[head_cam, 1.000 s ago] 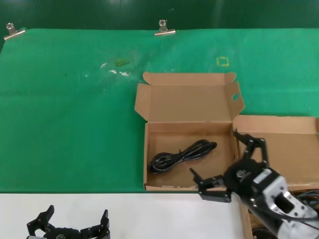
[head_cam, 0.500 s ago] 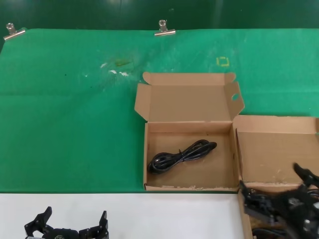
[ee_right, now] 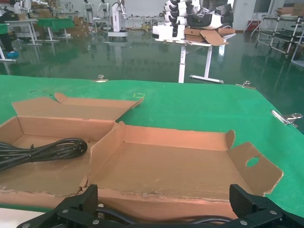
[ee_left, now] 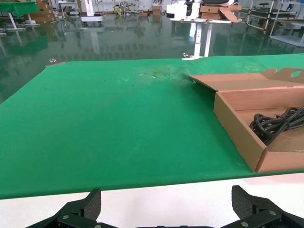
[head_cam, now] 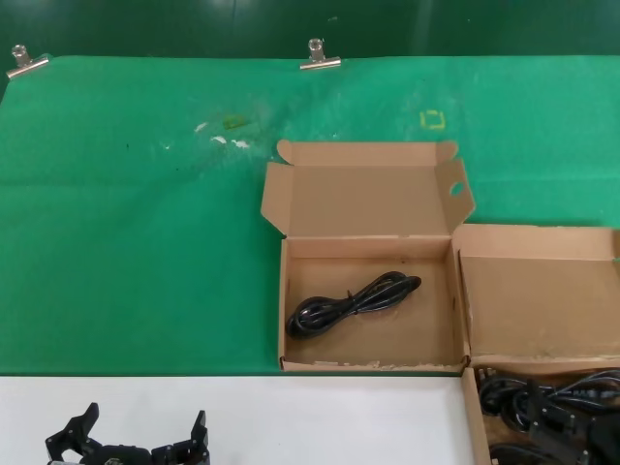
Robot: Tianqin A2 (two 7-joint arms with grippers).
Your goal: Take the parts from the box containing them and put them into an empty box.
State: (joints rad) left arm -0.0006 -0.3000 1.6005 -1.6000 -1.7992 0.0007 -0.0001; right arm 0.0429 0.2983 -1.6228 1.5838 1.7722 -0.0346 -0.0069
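Note:
The middle box [head_cam: 284, 310], its lid bearing ear flaps and an oval hole [head_cam: 455, 189], holds one black cord [head_cam: 354, 300]; the box [ee_left: 237, 128] and cord [ee_left: 278, 124] also show in the left wrist view. The right box, with its lid [head_cam: 538, 300] lying flat, holds several black cords [head_cam: 504, 397] in its tray at the near right corner. My right gripper [head_cam: 567, 418] is open, above that tray. In the right wrist view its fingers [ee_right: 88, 199] straddle cords [ee_right: 156, 219] before the lid [ee_right: 166, 166]. My left gripper [head_cam: 145, 426] is open and empty over the white strip.
Green cloth [head_cam: 145, 242] covers the table, held by metal clips [head_cam: 319, 56] at the far edge. A white strip [head_cam: 320, 417] runs along the near edge. A small yellow mark [head_cam: 433, 119] lies beyond the middle box.
My right gripper has drawn back from the middle box's front right corner to above the right box's tray. The left arm has not moved.

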